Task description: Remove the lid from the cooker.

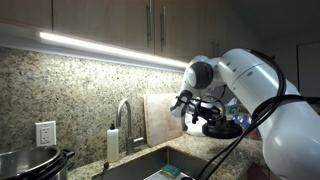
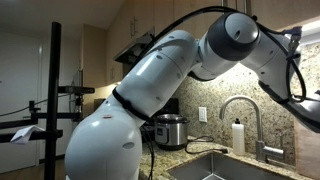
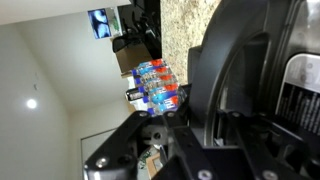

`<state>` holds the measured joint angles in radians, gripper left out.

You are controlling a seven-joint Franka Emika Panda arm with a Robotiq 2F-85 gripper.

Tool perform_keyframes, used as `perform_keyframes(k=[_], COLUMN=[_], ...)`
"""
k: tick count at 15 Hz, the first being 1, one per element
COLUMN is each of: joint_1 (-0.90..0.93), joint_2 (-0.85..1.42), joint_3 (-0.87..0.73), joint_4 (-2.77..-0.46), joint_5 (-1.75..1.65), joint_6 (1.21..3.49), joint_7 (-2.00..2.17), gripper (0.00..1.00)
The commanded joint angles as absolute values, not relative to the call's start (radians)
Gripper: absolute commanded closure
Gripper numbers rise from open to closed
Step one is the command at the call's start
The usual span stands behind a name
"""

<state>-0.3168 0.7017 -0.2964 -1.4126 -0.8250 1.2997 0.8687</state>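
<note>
Our claw (image 1: 196,107) is nearly closed and holding something black, and with the cooker (image 2: 170,131) well away beyond the faucet (image 1: 124,113), a hasty reach could clip that faucet.

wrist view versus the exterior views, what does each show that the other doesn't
Only the wrist view shows a white ceiling with a light and the dark wrist hardware close up. Only the exterior views show the cooker, the faucet, the soap bottle, the sink and the white arm as a whole. Both share the speckled granite countertop.
</note>
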Motion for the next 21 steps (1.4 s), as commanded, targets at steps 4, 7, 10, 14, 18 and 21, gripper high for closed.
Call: perform_keyframes(k=[4,7,10,14,18,21], joint_1=[-0.310,-0.296,-0.299,-0.301,-0.295,-0.295], joint_2=[0.649,0.658,0.668,0.665,0.669,0.673], joint_3=[-0.334,-0.357,-0.356,-0.353,-0.356,-0.351], joint_4=[-1.548,-1.588,-1.614,-1.647,-1.668,-1.681], joint_5=[-0.912,-0.982,-1.031,-1.072,-1.138,-1.191], joint_6=[1.570,1.637,1.679,1.740,1.808,1.846], joint_7=[0.882,0.908,0.917,0.924,0.964,0.995], gripper=[0.98,0.98,0.98,0.98,0.98,0.98])
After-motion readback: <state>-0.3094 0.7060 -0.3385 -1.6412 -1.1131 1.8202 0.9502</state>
